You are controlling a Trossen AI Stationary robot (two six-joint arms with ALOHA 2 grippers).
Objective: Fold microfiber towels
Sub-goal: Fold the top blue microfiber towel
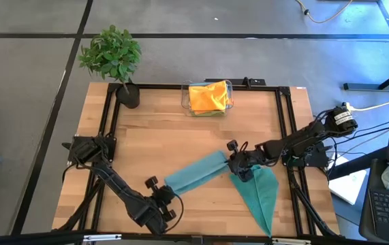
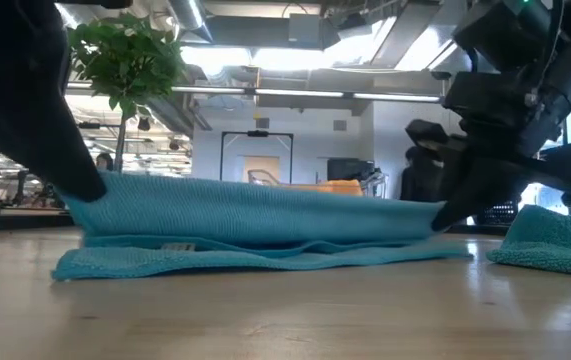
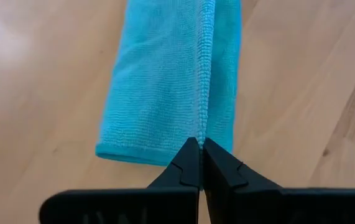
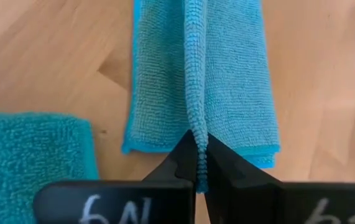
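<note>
A light blue microfiber towel (image 1: 197, 173), folded into a long strip, lies slantwise on the wooden table between my two grippers. My left gripper (image 1: 168, 193) is shut on its near-left end and my right gripper (image 1: 234, 166) is shut on its far-right end. In the low view the strip's upper layer (image 2: 265, 210) is raised between them while the lower layers (image 2: 265, 258) rest on the table. A darker teal towel (image 1: 261, 194) lies flat beside the right gripper. An orange towel (image 1: 208, 96) sits in the bin at the back. My left gripper (image 3: 200, 146) pinches the hemmed edge (image 3: 206, 118) at the strip's short end between its two fingers, slanting down and in line with the strip. That edge stands up as a ridge, and the layers beneath lie on the table. My right gripper (image 4: 196, 140) pinches the raised edge (image 4: 194, 115) at the strip's other short end between its two fingers, slanting down along the strip. The edge runs as a ridge away from the fingers, and the layers under it lie flat on the table.
A clear plastic bin (image 1: 228, 88) stands at the far edge. A potted plant (image 1: 112, 58) is at the far left corner. A black frame rail (image 1: 283, 116) runs around the tabletop. Bare wood (image 1: 153, 136) lies between the strip and the bin.
</note>
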